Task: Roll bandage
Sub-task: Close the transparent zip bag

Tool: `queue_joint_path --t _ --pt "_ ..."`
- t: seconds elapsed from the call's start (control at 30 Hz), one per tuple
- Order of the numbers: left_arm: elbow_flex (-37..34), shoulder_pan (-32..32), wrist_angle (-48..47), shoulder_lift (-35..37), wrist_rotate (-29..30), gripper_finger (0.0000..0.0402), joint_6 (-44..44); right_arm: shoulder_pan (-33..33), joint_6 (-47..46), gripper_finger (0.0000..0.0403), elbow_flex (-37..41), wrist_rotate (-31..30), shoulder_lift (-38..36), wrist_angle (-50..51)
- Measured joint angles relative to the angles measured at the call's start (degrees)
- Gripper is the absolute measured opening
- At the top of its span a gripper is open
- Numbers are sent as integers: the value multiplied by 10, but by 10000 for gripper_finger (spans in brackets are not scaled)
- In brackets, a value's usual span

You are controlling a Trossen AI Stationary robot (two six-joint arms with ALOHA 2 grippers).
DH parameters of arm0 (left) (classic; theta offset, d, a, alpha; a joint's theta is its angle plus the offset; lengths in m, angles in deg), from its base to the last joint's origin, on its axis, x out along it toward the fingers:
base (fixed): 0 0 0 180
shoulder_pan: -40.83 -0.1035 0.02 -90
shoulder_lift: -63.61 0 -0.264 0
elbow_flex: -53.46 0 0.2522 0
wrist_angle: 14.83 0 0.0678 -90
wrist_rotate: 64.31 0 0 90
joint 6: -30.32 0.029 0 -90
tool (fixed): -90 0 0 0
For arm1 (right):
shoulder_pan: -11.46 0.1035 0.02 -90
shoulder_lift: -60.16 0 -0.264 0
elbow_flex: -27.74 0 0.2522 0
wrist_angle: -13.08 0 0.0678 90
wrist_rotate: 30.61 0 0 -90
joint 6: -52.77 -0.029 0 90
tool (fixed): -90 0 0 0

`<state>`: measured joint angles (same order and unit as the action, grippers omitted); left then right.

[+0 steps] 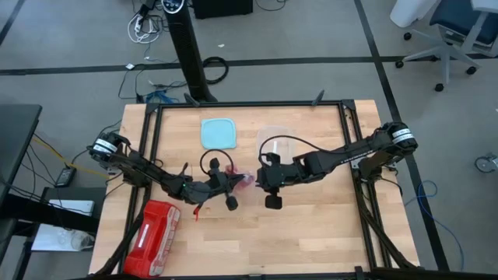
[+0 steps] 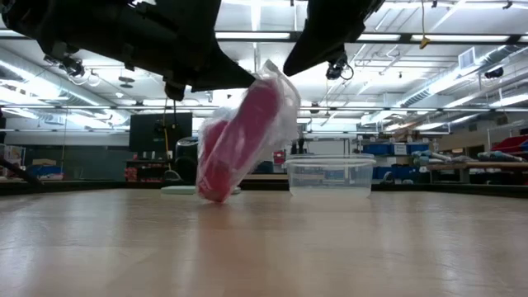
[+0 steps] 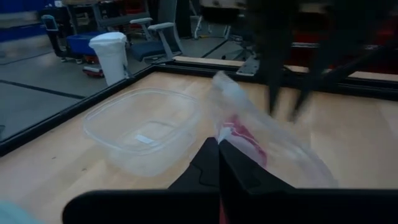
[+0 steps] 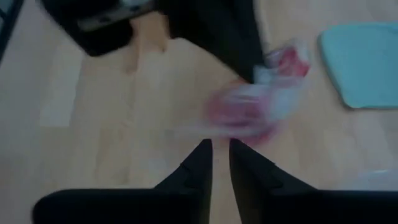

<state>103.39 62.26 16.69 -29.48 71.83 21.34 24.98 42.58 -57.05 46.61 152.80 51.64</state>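
The bandage [image 2: 239, 140], a dusky pink-red roll, sits inside a clear plastic bag [image 3: 273, 140] near the table's middle. My left gripper [image 1: 230, 183] comes in from the left and is shut on the bag. My right gripper [image 1: 259, 178] comes in from the right and hovers just over the bag's upper end. Its fingers [image 3: 273, 93] are slightly apart with nothing between them; whether they touch the bag, I cannot tell. In the right wrist view the bag [image 4: 249, 109] lies blurred just ahead of that gripper's fingertips [image 4: 219, 155]. My left gripper pinches the clear bag's upper part [image 3: 231, 132] between its two shut fingers, coming nearly level from the table's left. The bag hangs slanted below the fingers with the roll inside. Its lower end [image 2: 216, 195] is at the tabletop; whether it rests there, I cannot tell.
A clear plastic container [image 1: 276, 140] stands just beyond the grippers, with a teal lid [image 1: 218, 132] to its left. A glossy red case [image 1: 156, 229] lies at the near left, with a small red bit [image 1: 198, 211] beside it. A dark frame [image 1: 249, 106] borders the table.
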Motion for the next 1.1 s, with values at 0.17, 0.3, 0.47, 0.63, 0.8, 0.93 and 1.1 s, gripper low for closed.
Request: queue_joint_path --t 0.17,0.3,0.47,0.63,0.8,0.93,1.1 --pt "0 1 1 0 0 0 8 9 -17 91 0 -11 0 -8" --pt "0 1 2 0 -1 0 5 21 -24 105 0 -51 0 -20" --pt "0 9 2 0 21 0 -2 41 -33 103 0 -88 0 -19" --pt "1 25 2 17 59 0 25 65 -47 103 1 -132 0 -22" --pt "1 46 1 71 83 0 66 89 -75 100 44 -150 0 -59" --pt "2 54 -10 103 63 0 72 101 -96 100 71 -161 0 -87" --pt "24 61 -100 128 34 0 55 108 -97 100 71 -161 -11 -85"
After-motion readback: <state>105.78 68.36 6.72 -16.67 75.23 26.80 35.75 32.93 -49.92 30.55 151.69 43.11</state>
